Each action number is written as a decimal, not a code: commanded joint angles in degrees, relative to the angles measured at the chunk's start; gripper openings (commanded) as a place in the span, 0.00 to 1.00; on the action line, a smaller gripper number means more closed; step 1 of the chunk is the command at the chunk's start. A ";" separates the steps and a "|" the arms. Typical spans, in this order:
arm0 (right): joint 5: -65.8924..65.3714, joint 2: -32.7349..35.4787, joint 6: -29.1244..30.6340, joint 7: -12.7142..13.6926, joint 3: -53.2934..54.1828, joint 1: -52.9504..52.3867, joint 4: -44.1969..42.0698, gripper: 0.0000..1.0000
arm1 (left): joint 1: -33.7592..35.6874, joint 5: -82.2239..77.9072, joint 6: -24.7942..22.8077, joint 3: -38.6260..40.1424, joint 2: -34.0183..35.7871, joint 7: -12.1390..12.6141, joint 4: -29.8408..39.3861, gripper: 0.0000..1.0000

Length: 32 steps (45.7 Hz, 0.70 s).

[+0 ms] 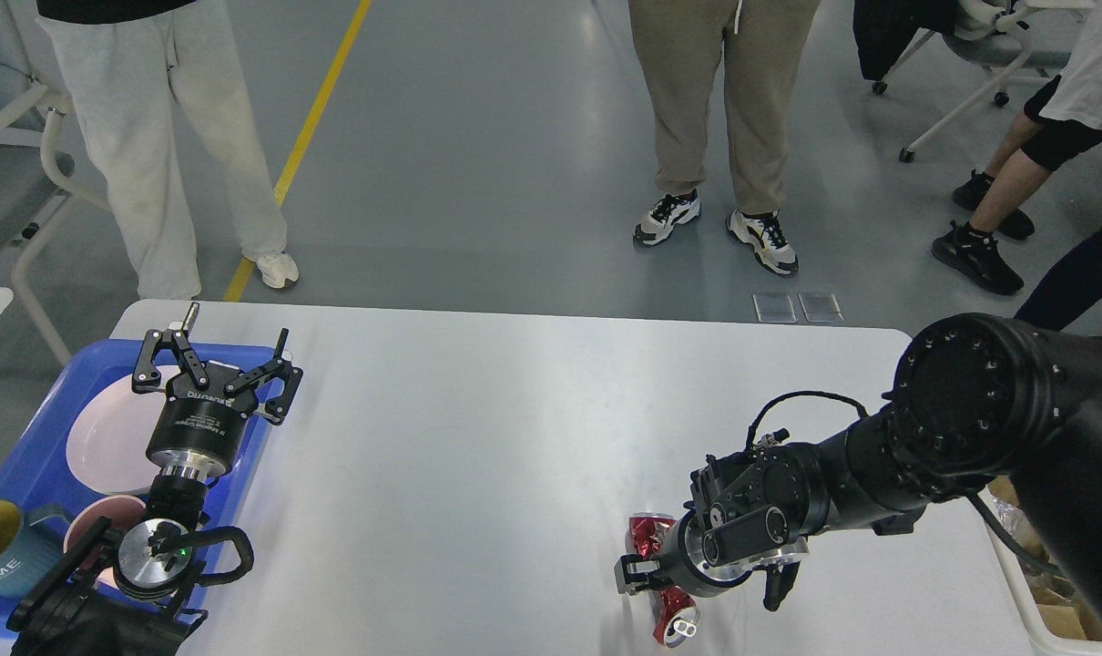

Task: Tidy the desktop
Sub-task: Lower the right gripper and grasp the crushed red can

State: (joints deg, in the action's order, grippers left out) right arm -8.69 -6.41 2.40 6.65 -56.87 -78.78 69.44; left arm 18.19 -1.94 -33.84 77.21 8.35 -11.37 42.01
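The white desktop (478, 437) fills the middle of the head view. A crushed red can (647, 539) lies on it near the front right, partly hidden under my right gripper (701, 592). That gripper hangs low right over the can with its fingers spread; whether it touches the can I cannot tell. My left gripper (219, 364) is open and empty, held above the right edge of a blue tray (32, 437) at the desktop's left end.
The blue tray holds a white plate (105, 437), a pink bowl (86, 528) and a teal mug (0, 547). A white bin (1043, 620) with brown scraps stands at the front right. People and office chairs stand beyond the far edge.
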 commanded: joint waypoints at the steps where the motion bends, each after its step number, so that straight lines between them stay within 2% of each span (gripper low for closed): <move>1: -0.01 0.00 -0.02 0.82 0.00 0.99 -0.71 0.66 | 0.01 0.00 0.00 0.04 0.00 -0.06 0.00 0.96; 7: 0.08 0.00 0.07 1.53 0.00 1.08 -0.62 0.40 | 0.01 0.00 0.00 -0.05 0.00 -0.06 0.00 0.96; 9: 0.17 0.00 0.33 1.61 0.09 1.17 -0.62 0.29 | 0.01 0.00 0.00 0.04 0.00 -0.06 0.00 0.96; 10: 0.25 0.00 0.59 1.61 0.35 1.26 -0.53 0.17 | 0.01 0.00 0.00 -0.05 0.00 -0.06 0.00 0.96; 13: 0.26 0.00 0.94 1.79 0.44 1.26 -0.36 0.00 | 0.01 0.00 0.00 0.04 0.00 -0.06 0.00 0.96; 19: 0.26 -0.09 0.94 3.11 0.44 1.35 -0.09 0.00 | 0.01 0.00 0.00 0.04 0.00 -0.06 0.00 0.96; 32: 0.26 0.09 0.33 3.55 0.53 1.08 -0.09 0.00 | 0.01 0.00 0.00 -0.05 0.00 -0.06 0.00 0.96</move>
State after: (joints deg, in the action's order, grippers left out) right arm -8.43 -6.43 2.87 10.05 -56.34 -77.52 69.35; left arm 18.19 -1.94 -33.84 77.21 8.35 -11.42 42.01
